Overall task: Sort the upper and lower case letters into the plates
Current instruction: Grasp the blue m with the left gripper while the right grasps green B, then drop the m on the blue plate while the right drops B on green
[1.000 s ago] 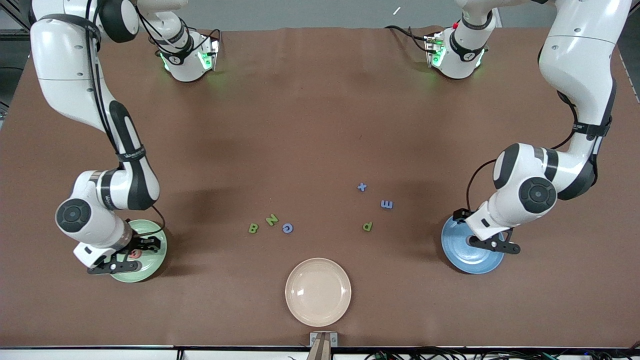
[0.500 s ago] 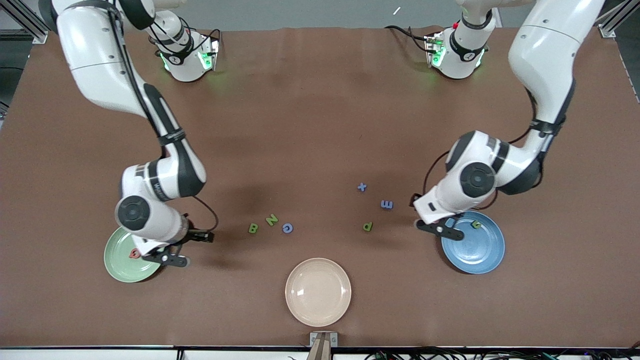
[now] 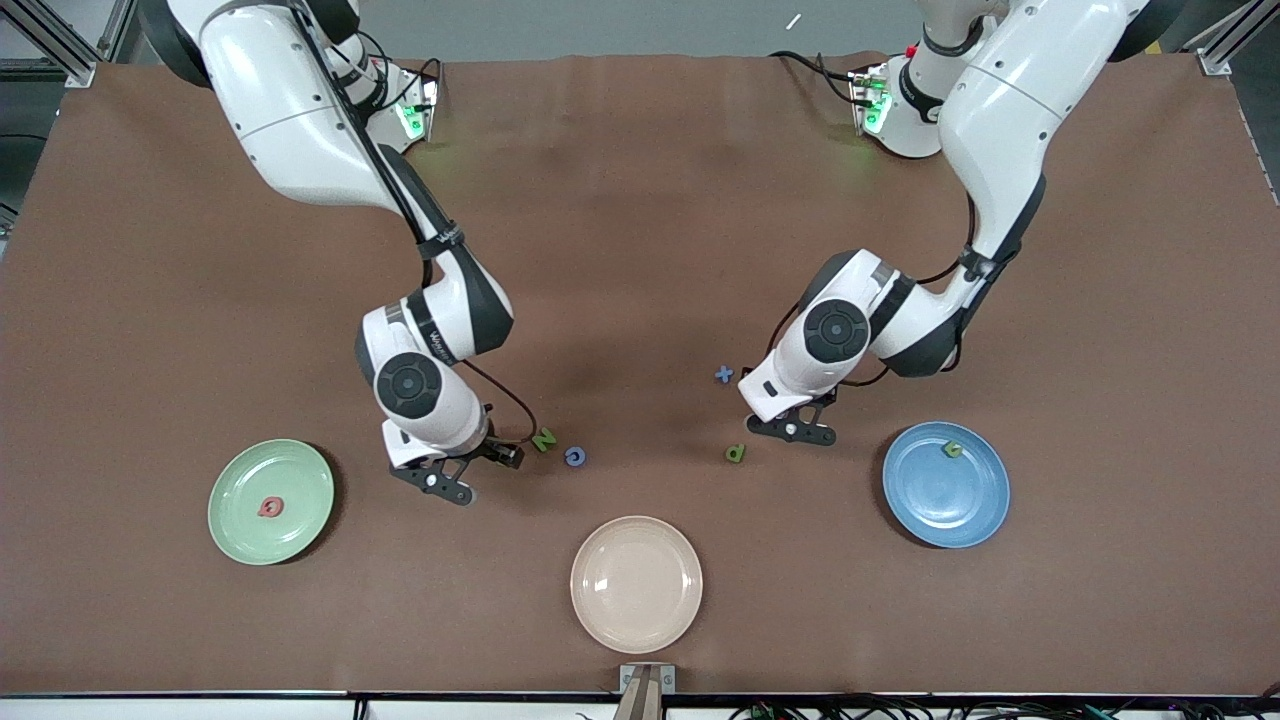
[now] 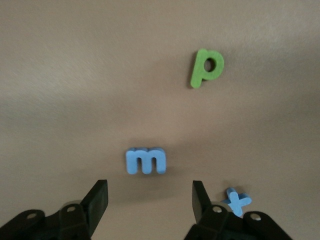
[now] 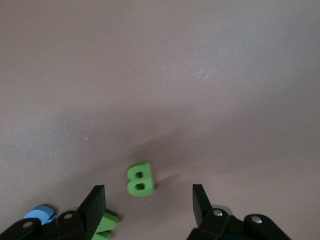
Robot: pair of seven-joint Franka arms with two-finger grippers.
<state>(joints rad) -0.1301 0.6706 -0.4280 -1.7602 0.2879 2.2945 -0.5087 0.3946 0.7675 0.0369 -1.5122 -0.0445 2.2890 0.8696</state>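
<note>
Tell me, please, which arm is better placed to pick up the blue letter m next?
The left. Its open tool hangs right over the blue m, which sits framed between its fingers. The right tool is over the green B, toward the other arm's end.

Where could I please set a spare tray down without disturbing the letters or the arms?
Bare cloth lies between the beige plate and the green plate, likewise between it and the blue plate. It is crowded above, where both open grippers, right and left, hover over scattered letters.
</note>
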